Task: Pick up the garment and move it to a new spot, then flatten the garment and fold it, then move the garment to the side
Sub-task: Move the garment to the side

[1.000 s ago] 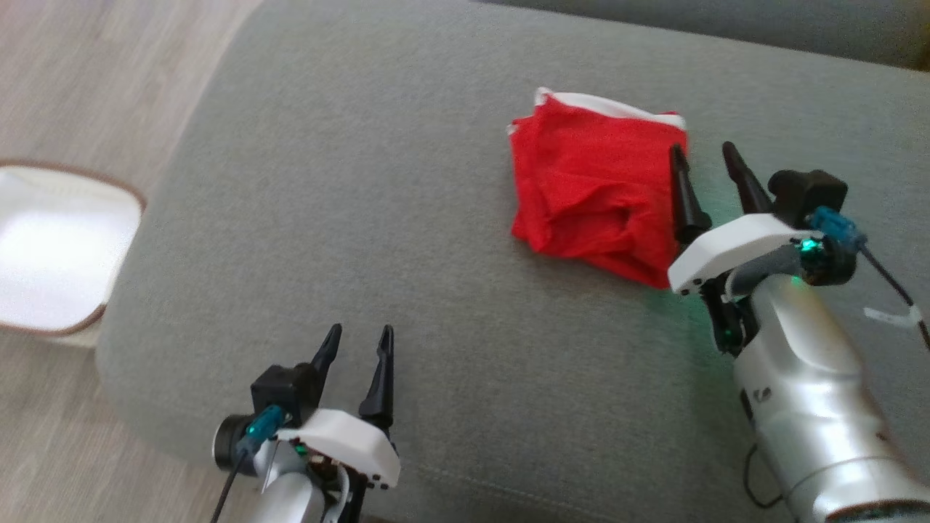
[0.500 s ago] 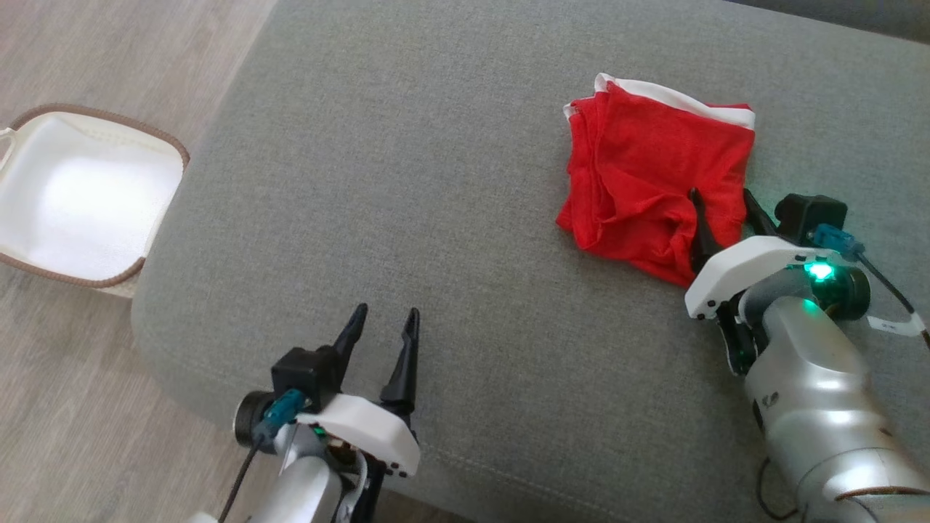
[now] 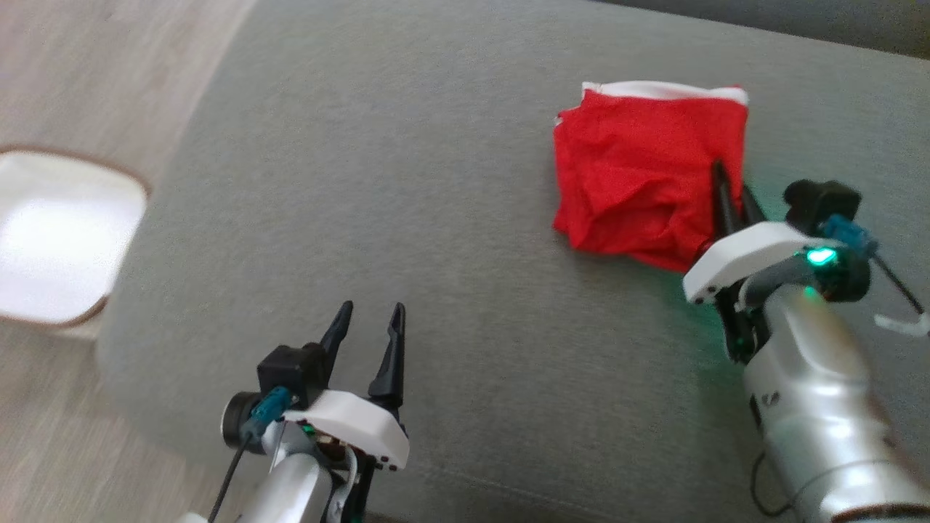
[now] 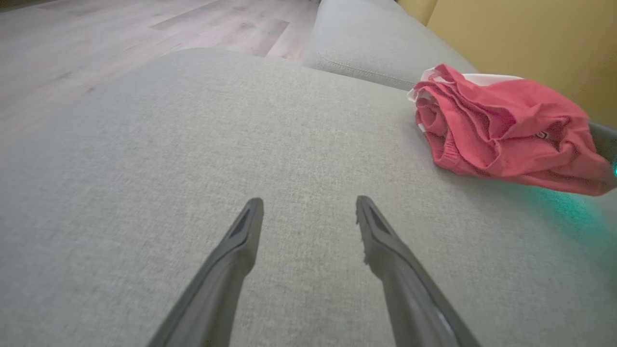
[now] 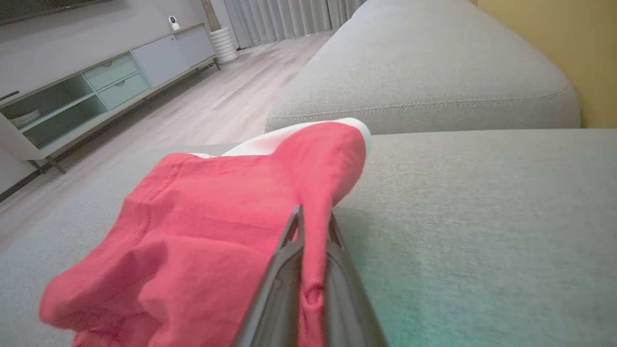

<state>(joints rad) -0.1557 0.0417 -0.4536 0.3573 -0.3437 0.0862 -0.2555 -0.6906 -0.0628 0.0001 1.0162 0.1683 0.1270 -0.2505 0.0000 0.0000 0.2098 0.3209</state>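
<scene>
The garment (image 3: 639, 171) is a red cloth with a white band along its far edge, folded into a compact square on the grey sofa cushion (image 3: 407, 218) at the right. It also appears in the left wrist view (image 4: 501, 127) and the right wrist view (image 5: 207, 226). My right gripper (image 3: 730, 185) is shut on the garment's right edge, with a red fold pinched between its fingers (image 5: 289, 270). My left gripper (image 3: 367, 319) stands open over bare cushion near the front, well left of the garment, its fingers (image 4: 231, 260) holding nothing.
A white basket with a brown rim (image 3: 65, 232) sits on the wood floor at the left. A second sofa cushion (image 5: 424, 67) lies beyond the garment. A low cabinet (image 5: 87, 91) stands against the far wall.
My right gripper has closed onto the garment's right edge, where its fingers stood apart before. The head camera has shifted. The left gripper stays open.
</scene>
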